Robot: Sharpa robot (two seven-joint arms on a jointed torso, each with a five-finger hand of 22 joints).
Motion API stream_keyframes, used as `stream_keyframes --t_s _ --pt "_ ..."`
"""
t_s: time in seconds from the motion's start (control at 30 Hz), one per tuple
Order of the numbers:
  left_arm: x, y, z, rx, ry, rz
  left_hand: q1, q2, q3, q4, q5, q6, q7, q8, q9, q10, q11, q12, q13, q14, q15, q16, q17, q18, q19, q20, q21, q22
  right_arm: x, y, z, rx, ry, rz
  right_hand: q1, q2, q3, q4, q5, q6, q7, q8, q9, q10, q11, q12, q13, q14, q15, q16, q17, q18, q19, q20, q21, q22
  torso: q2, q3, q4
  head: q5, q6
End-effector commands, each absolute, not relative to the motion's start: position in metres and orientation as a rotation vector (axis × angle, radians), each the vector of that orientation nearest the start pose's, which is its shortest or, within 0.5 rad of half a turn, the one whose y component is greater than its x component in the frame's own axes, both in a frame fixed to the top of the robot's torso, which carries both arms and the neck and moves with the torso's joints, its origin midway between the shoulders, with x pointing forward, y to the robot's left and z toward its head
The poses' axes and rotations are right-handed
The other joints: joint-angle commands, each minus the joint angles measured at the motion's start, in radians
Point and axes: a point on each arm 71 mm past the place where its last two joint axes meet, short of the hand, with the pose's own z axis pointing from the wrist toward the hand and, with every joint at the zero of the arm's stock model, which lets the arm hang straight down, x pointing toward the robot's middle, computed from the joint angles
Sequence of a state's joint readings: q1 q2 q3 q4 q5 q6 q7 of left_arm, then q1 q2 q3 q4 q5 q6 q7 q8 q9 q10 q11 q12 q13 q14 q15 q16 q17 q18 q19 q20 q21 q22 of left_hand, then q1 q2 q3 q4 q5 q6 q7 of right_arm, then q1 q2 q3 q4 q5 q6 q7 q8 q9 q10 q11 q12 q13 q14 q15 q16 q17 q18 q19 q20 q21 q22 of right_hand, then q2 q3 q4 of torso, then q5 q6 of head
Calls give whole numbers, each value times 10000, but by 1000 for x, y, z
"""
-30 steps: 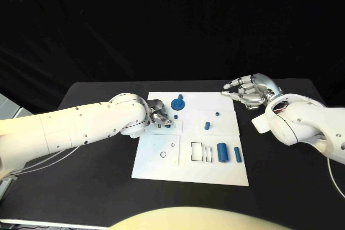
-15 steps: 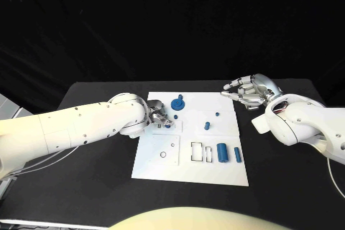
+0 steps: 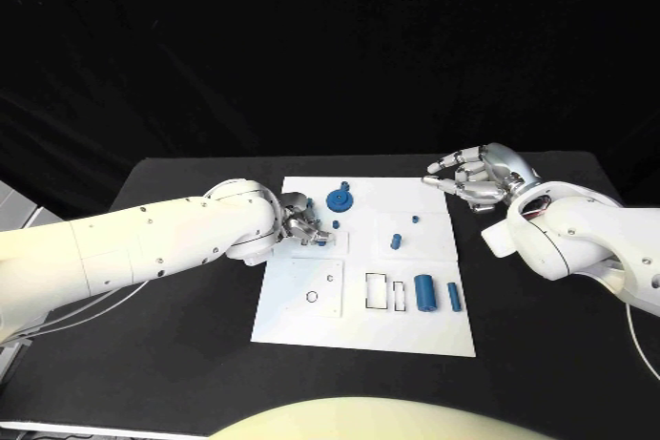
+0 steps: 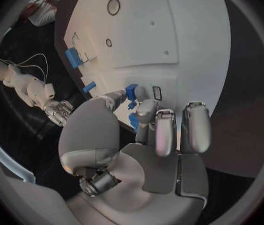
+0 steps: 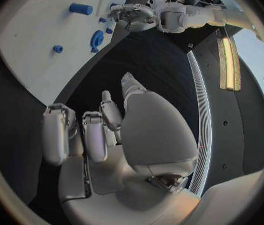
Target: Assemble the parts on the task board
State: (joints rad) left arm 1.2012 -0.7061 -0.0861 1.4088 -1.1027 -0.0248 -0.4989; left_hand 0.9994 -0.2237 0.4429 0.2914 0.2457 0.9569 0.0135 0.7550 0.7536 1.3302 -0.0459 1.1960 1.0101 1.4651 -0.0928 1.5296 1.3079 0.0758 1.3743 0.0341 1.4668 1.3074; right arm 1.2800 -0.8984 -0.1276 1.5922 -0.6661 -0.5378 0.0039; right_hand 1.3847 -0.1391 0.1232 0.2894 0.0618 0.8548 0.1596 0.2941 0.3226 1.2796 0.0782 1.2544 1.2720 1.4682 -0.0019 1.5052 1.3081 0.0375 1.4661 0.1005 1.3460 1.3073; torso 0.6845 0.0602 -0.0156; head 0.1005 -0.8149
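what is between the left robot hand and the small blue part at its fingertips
Nothing visible. The left robot hand is right at the small blue part on the task board; whether it grips it cannot be told. The other blue parts lie apart, and the right robot hand hangs off the board.

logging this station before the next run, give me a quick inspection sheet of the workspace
surface: black table, white board in the middle
job's things: blue gear at the far end; small peg mid-board; two bars near the right edge; a small part at the left hand
clutter: nothing seen
hands: left hand on the board, fingertips at the small part, hold unclear; right hand off the board, holding nothing
cables: thin wires under the left arm
surroundings: dark backdrop
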Motion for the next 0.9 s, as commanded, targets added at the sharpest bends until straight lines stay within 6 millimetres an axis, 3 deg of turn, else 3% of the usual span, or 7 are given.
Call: stream_keyframes --t_s 0.03,0.33,0.4,0.43,0.47,0.77,0.9 --pt "491 186 -245 -2199 22456 -4049 -150 42 -318 12 -456 22 68 -58 -19 -49 17 36 19 862 -25 47 1895 -195 72 -39 -28 191 481 -223 -173 6044 16229 9644 -147 -5 -73 1 -22 -118 3 52 8 -89 -10 -93 -55 670 33 -56 1334 133 75 41 -110 1432 -3 0 4 4 -8" --pt "491 187 -241 -2426 22334 -4198 -349 186 -832 27 -934 30 60 -70 -27 -44 11 49 43 865 -28 55 1906 -196 81 -38 -32 206 481 -224 -174 6071 16206 9633 -323 -12 -190 17 -20 -218 21 42 -10 -156 5 -164 -139 648 41 -117 1254 160 26 46 -270 1351 -4 -4 -6 -8 17" --pt "492 187 -240 -2501 22285 -4253 -380 287 -1161 30 -1265 30 56 -69 -27 -46 9 50 47 865 -30 56 1906 -195 81 -35 -37 210 481 -224 -174 6096 16199 9625 -467 24 -254 27 -18 -242 26 52 -14 -163 12 -172 -157 641 46 -140 1229 170 10 50 -332 1320 -12 -5 -5 -15 38" --pt "492 187 -239 -2544 22257 -4281 -343 459 -1673 30 -1833 30 57 -64 -24 -55 9 43 43 863 -28 52 1896 -196 86 -33 -40 221 481 -224 -175 6109 16199 9621 -565 44 -298 32 -18 -251 28 61 -15 -162 14 -170 -163 644 48 -139 1238 173 7 52 -357 1308 -14 -5 -7 -18 62" --pt "493 188 -238 -2596 22230 -4312 -333 530 -1965 35 -1909 31 50 -61 -24 -58 24 39 39 864 -30 56 1902 -195 85 -33 -43 222 481 -224 -175 6121 16202 9618 -638 55 -332 34 -17 -258 28 69 -17 -160 15 -167 -167 645 49 -144 1235 174 7 52 -370 1301 -14 -5 -10 -19 71" --pt "495 190 -223 -3444 22045 -4995 79 1162 -4003 39 -1954 -150 131 -89 -14 -346 76 -259 -378 824 24 -17 1754 -168 -9 -6 -119 127 482 -224 -178 6192 16221 9574 -857 106 -425 39 -15 -277 30 95 -21 -180 16 -185 -206 643 49 -165 1216 186 -5 53 -448 1263 -16 -5 8 -33 133" --pt "499 194 -211 -3519 21955 -5113 672 1473 -4416 29 -1931 -778 385 -420 -128 -692 293 -414 -678 782 202 -92 1607 -96 -282 106 -298 -191 482 -225 -178 6216 16226 9533 -889 114 -438 38 -15 -281 30 98 -21 -175 16 -178 -203 641 49 -171 1209 187 -5 53 -454 1260 -15 3 0 -12 175"
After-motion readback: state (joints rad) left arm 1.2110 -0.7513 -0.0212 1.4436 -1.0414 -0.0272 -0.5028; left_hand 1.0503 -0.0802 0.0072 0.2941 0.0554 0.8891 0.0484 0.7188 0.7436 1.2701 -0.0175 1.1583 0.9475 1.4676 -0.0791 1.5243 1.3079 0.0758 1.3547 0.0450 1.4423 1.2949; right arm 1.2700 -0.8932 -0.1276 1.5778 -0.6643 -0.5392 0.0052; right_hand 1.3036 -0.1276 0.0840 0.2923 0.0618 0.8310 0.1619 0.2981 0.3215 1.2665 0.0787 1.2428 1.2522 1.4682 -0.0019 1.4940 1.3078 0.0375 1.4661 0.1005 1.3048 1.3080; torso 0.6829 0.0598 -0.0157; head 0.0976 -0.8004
